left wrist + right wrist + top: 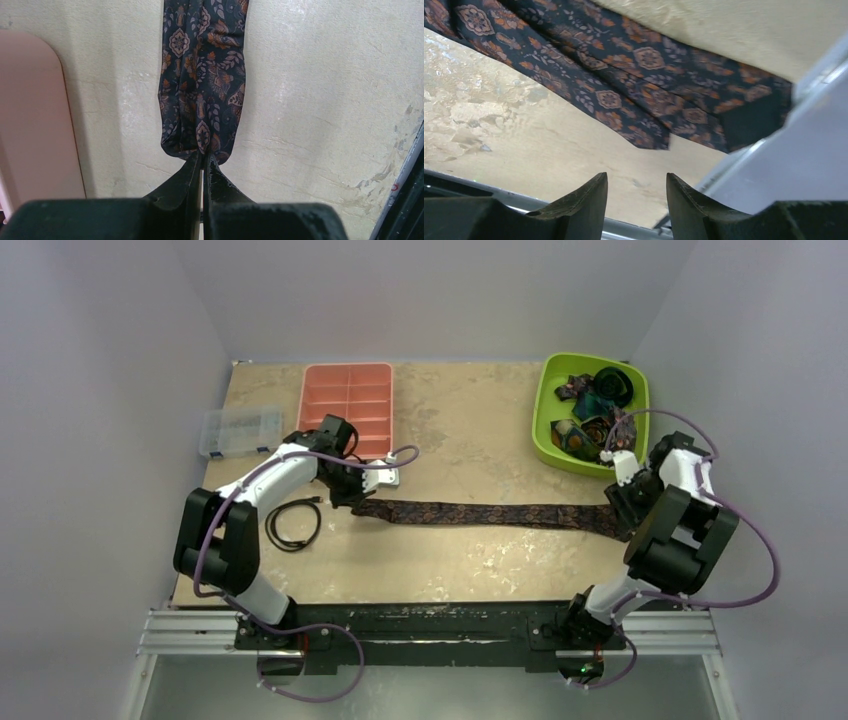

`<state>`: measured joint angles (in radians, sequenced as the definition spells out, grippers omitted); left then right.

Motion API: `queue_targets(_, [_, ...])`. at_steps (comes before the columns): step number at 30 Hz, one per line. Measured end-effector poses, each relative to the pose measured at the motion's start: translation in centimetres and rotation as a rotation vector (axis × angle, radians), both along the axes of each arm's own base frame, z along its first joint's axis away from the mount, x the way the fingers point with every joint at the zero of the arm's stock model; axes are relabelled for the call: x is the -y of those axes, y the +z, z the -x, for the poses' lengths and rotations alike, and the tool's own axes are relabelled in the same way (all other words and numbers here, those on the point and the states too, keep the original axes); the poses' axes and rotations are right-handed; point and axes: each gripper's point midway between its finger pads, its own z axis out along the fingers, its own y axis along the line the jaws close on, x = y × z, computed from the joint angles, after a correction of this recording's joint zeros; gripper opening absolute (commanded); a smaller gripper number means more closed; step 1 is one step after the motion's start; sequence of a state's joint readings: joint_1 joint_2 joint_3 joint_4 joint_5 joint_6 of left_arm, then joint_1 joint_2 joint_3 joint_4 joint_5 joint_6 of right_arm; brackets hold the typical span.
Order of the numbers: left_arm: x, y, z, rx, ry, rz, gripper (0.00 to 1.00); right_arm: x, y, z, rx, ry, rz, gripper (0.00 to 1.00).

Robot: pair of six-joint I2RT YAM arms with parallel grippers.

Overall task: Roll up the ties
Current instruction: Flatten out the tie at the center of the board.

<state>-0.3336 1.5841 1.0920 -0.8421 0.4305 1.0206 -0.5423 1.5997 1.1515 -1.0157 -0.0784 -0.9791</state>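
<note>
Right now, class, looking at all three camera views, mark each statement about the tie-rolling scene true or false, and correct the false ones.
1. The left gripper is shut on one end of the patterned tie. True.
2. The right gripper clamps the tie's other end. False: it is open, with nothing between its jaws.
3. The patterned tie is rolled into a coil. False: it lies stretched out flat across the table.
4. The green bin holds several ties. True.
5. The black cable lies inside the green bin. False: it lies on the table beside the left arm.
</note>
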Motion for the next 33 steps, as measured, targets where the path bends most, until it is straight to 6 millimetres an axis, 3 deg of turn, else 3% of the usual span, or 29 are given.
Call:
queue_targets(5, [0.1,-0.3,-0.3,-0.01,0.009,-0.003,0.02,-1.3,-3.1,1.4,-0.058,-0.025,-0.034,0.46])
queue_targets(15, [0.0,-0.1,-0.9,0.002,0.014,-0.013,0.02,-1.2,-6.0,2.2,-0.07,-0.039,0.005,0.43])
queue_targets(22, [0.0,-0.2,-0.9,0.002,0.015,-0.017,0.02,-0.7,-5.7,1.7,-0.056,-0.044,0.026,0.43])
queue_targets(29, [-0.1,-0.1,-1.0,0.005,0.015,-0.022,0.02,0.3,-4.1,-0.6,0.004,-0.061,0.045,0.4])
queue_targets(33, [0.0,0.1,-1.4,0.011,0.016,-0.025,0.02,0.4,-5.1,-0.9,-0.014,-0.064,0.032,0.37])
